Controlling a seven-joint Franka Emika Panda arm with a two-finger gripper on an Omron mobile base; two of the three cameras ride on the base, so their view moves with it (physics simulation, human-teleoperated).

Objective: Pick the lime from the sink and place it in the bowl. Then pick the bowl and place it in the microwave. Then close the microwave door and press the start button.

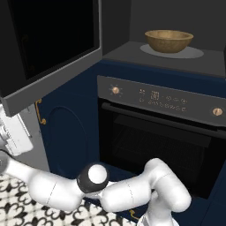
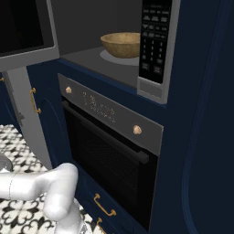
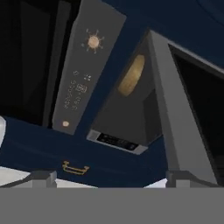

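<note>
The wooden bowl (image 1: 169, 40) (image 2: 121, 44) (image 3: 131, 75) stands upright on the floor of the open microwave (image 1: 207, 59) (image 2: 155, 91). No lime shows over the bowl's rim; the lime and the sink are out of view. The microwave door (image 1: 48, 44) (image 2: 25, 27) (image 3: 197, 105) is swung wide open to the left. My gripper (image 3: 111, 177) is open and empty, low and left of the microwave. It looks up at the microwave from below, rolled sideways. The hand (image 1: 13, 132) sits just under the door's lower edge. The arm (image 1: 110, 190) reaches left across the oven front.
A black-glass oven (image 1: 154, 132) (image 2: 109, 137) with brass knobs sits directly under the microwave. Its control strip (image 3: 78, 65) faces the hand. Navy cabinets with brass handles (image 3: 75, 168) (image 2: 33, 100) surround it. The microwave's keypad panel (image 2: 155, 41) is on its right. Patterned tile floor (image 1: 13, 190) lies below.
</note>
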